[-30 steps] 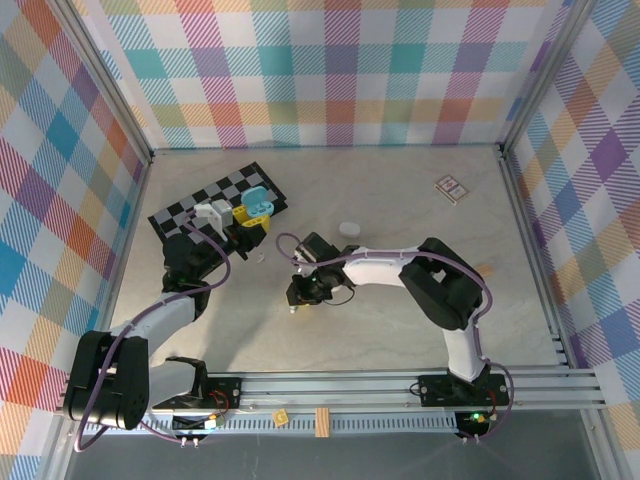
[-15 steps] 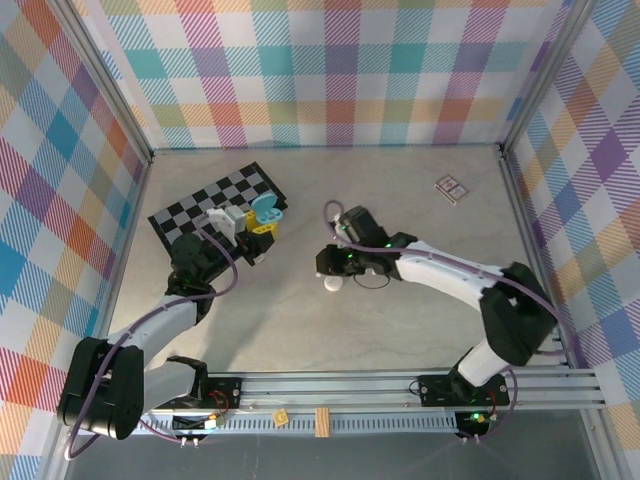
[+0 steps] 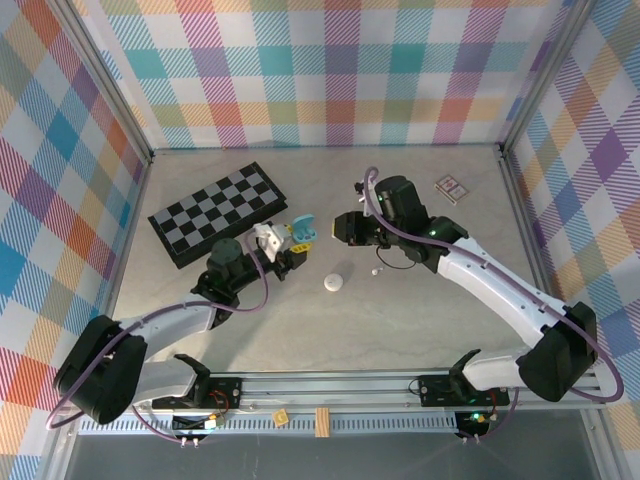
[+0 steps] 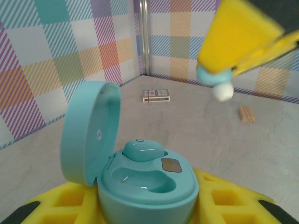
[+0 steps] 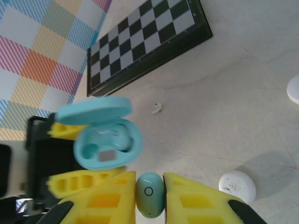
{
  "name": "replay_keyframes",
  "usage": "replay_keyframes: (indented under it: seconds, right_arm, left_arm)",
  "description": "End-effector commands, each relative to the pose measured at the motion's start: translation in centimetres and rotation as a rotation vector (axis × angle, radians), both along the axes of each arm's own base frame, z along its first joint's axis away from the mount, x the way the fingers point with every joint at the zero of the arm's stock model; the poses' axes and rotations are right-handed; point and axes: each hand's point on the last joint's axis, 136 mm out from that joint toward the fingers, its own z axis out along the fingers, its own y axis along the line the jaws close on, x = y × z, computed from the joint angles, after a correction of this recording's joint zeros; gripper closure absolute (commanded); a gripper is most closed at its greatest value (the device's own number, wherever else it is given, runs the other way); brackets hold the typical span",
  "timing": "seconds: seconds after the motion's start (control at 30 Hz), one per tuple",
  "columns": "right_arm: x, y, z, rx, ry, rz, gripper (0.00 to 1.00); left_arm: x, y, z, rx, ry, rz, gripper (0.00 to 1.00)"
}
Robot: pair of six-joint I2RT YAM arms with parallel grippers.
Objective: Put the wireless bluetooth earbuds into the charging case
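Earbud (image 5: 149,198) sits clamped in right end effector (image 5: 149,182).

The pale, marbled counter (image 3: 420,335) carries a black-and-white chessboard (image 3: 217,212) at its far left and a small card box (image 3: 451,187) near the far right corner. A round white case (image 3: 333,283) lies near the middle, with a tiny white earbud (image 5: 156,108) near it but apart. A small wooden block (image 4: 247,114) also rests on it.

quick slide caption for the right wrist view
Right gripper holds a pale blue earbud beside the open blue charging case, which has one bud seated
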Motion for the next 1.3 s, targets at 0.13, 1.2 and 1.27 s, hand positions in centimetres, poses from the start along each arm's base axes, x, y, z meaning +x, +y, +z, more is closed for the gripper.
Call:
replay_keyframes:
  seconds: [0.13,1.2,1.27]
  right_arm:
    - [-0.2,1.0,2.4,0.043,-0.036,0.061,0.8]
    - [1.3,3.2,-1.8,0.033,0.049,0.091,0.8]
    - [1.2,3.3,-1.9,0.038,0.054,0.098,0.8]
  left_arm:
    - [1.0,-1.8,1.7,0.022,-0.096,0.027,0.63]
    - [0.3,-5.0,2.0,0.02,-0.105,-0.037,0.63]
    - [0.4,-5.0,2.1,0.018,-0.102,-0.033,0.63]
